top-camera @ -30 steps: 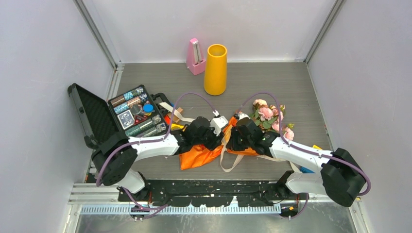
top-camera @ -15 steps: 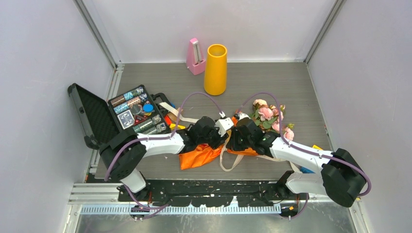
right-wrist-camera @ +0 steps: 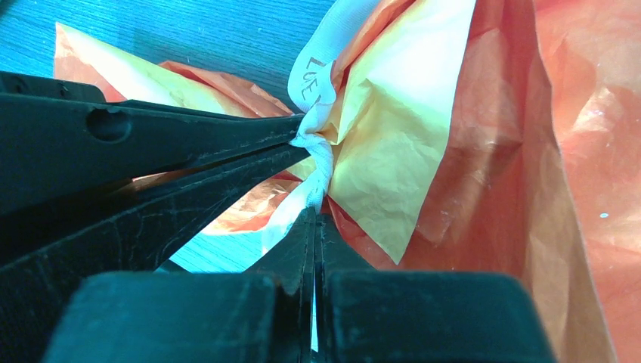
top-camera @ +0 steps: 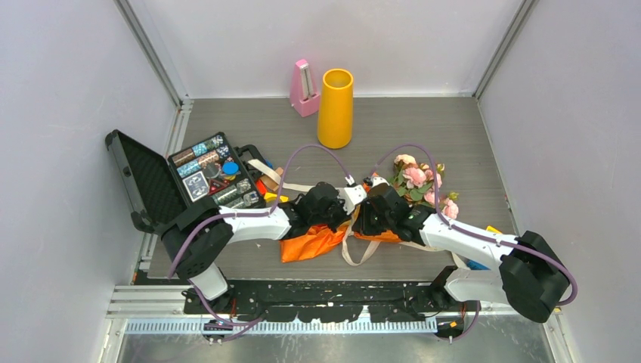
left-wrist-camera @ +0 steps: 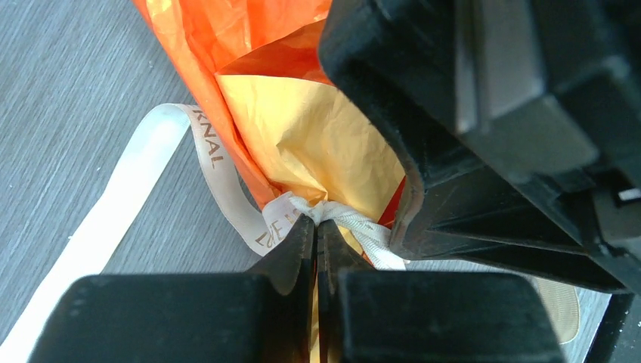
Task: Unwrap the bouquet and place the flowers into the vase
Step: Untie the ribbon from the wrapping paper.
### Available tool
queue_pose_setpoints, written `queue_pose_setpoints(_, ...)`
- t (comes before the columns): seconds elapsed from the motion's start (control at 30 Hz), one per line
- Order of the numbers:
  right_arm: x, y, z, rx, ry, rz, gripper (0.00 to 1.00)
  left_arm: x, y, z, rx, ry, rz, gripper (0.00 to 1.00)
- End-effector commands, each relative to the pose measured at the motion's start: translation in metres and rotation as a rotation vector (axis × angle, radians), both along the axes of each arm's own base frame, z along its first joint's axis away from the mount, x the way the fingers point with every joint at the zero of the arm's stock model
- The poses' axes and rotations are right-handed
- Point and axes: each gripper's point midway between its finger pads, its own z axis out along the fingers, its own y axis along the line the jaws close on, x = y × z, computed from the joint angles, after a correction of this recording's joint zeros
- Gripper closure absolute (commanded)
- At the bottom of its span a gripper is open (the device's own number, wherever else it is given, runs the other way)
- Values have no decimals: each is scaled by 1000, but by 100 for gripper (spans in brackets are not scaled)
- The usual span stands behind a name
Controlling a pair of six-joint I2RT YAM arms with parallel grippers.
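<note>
- Shifts left tool (left-wrist-camera: 316, 227) slightly right toward the bouquet (top-camera: 314, 243) neck compared with a second back, and snaps it from half open to shut.
- Pinches the ribbon (left-wrist-camera: 215, 181) right at its knot (left-wrist-camera: 336, 215) with the left tool, jaws pressed together with only a thin strand between.
- Keeps right tool (right-wrist-camera: 314, 219) clamped tight on the same knot from the opposite side, almost touching the left tool.
- Probably means both sides are gripped for pulling the tie loose; unwrapping not yet done, orange paper (right-wrist-camera: 393, 113) still bunched at the knot.
- Leaves bouquet lying on the bench (top-camera: 469, 128), flowers (top-camera: 418, 181) toward the right rear, still wrapped.
- Shows vase (top-camera: 335, 108) upright at the rear, well apart, no stems in it.
</note>
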Motion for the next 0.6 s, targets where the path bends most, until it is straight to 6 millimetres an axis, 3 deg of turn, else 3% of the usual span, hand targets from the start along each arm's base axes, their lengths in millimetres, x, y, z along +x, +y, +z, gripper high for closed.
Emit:
queue_pose_setpoints(0.0, -3, -4, -2, -12, 4, -11, 100, 10, -17, 26, -93, -43, 12, 100)
queue_pose_setpoints(0.37, -11, -24, -11, -62, 21, -66, 100, 16, -9, 47, -175, 51, 169, 100)
queue_pose_setpoints(0.57, -6, -16, 7, 22, -35, -66, 99, 11, -5, 43, -181, 176, 184, 100)
